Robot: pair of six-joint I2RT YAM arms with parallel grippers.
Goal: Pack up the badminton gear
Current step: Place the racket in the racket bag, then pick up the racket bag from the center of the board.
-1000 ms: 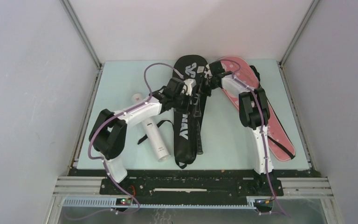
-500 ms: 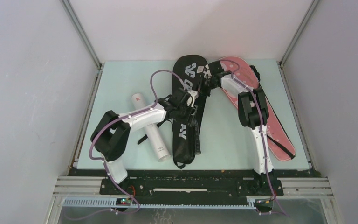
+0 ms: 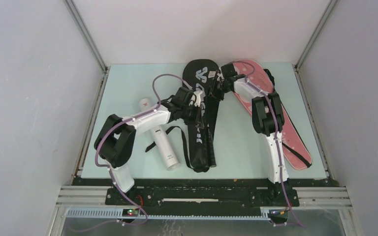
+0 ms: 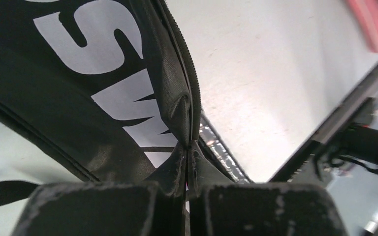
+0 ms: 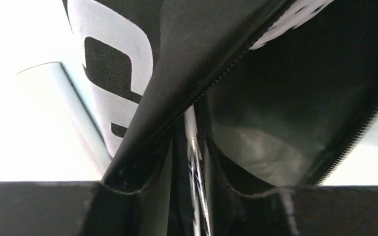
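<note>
Left gripper (image 4: 187, 196): fingers (image 4: 93, 209) pressed flat together, pinching a fold of the black racket cover (image 4: 78, 64) right at its zipper (image 4: 191, 73) edge. The cloth puckers up out of the pinch.

Right gripper (image 5: 189, 211): fingers a little apart. The cover's open lip drapes down into the narrow gap, and a thin glossy bar (image 5: 195, 147) runs in with it. Possibly part of a racket, not sure. Cannot tell whether the pads bite on anything.

Both grippers sit on the cover's right-hand edge, close together, the right one farther off, the left one nearer.

The cover lies lengthwise mid-table (image 3: 128, 88), wide head far, narrow end near. The pink racket cover (image 3: 275, 123) lies to its right, their far ends close. The white tube (image 3: 160, 140) lies to its left.

Handling, as judged:
- The cover looks thin, limp and light. It should fold and trail rather than lift as one piece.
- The weave looks slick, so a shallow pinch may slip.
- The best hold is the stitched zipper seam, which is doubled and stiffer. The left fingers have it there.
- Whatever rigid thing is inside gives the only stiffness. Avoid clamping hard through the cloth.
- A sideways tug may slide the whole cover on the smooth table, so one gripper should anchor while the other pulls.
</note>
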